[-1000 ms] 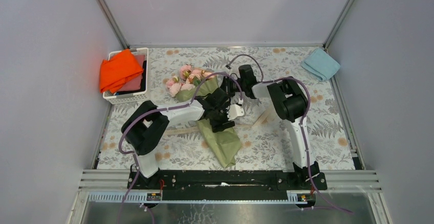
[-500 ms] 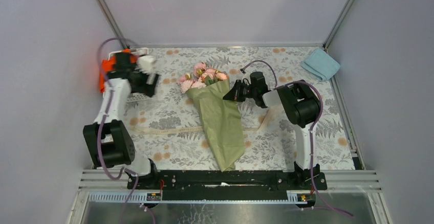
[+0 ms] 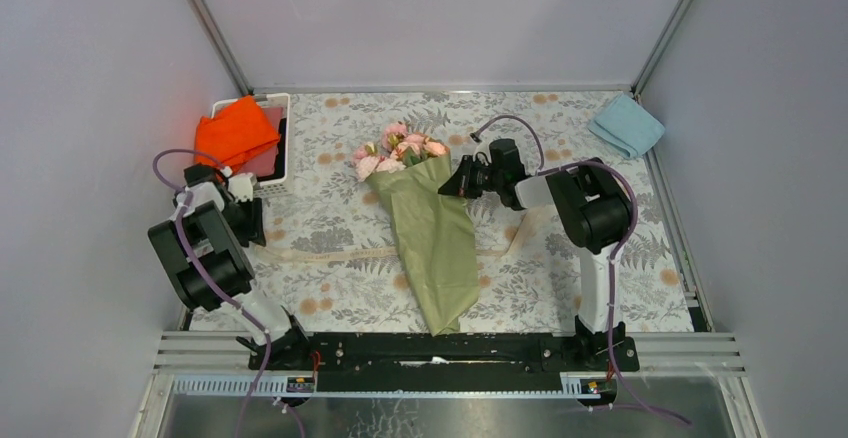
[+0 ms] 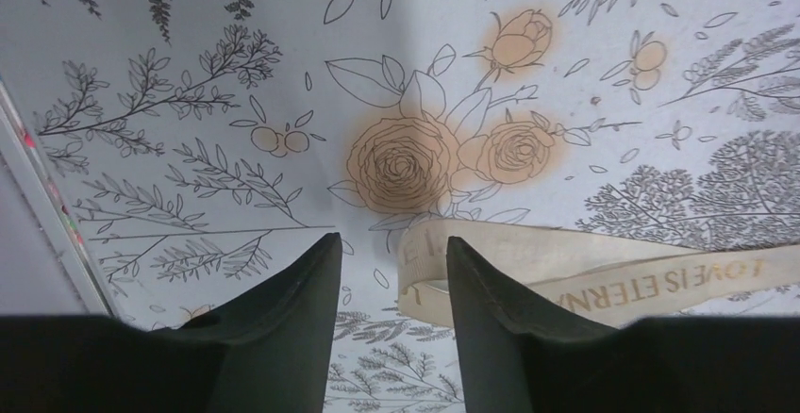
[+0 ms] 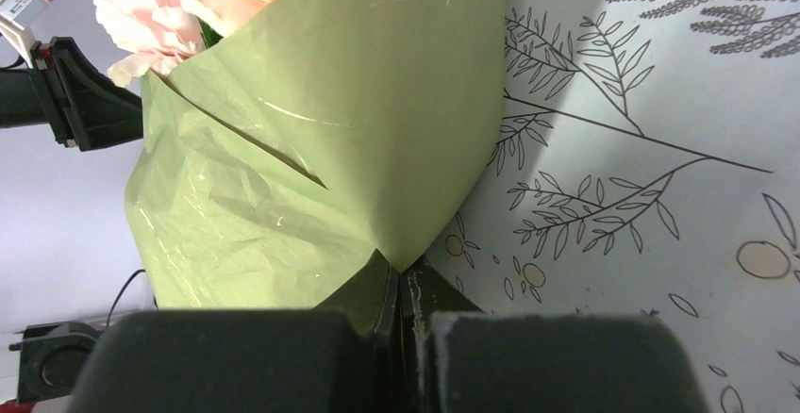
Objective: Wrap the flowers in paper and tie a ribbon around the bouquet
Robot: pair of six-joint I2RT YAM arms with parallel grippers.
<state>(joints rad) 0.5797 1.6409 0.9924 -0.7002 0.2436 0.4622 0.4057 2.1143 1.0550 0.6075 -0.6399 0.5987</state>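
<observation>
**A:** Ribbon point(image 3: 330, 253) stage, by my reckoning; the wrapping looks done. The bouquet point(image 3: 435, 248) lies in the middle of the table point(image 3: 340, 303), with the flowers point(image 3: 400, 148) at its far end and its pointed tip toward the arm bases.

**B:** And the ribbon itself?

**A:** It lies flat under the bouquet, crossing beneath its middle. One tail runs out well to the bouquet's left and a shorter one shows on its right. It is not tied, not even lifted over.

**B:** What are the arms doing?

**A:** The right gripper point(image 5: 401, 281) is at the bouquet's upper right edge, jaws closed tight on a corner of the olive paper point(image 5: 311, 149). I'd say that keeps the cone from unrolling. The left gripper point(image 4: 391, 243) is far out on the bouquet's left, at the ribbon's free end. Its fingers stand apart, the end of the band lies on the cloth just past the tips, and nothing is pinched.

**B:** So the next move?

**A:** I'd judge it should lower and close on that end, low enough to catch a band lying flat. Then it would carry the end over the bouquet's waist toward its right side. The band is long and floppy, so it may slip or drag the cone, and the right hold on the paper matters.
</observation>
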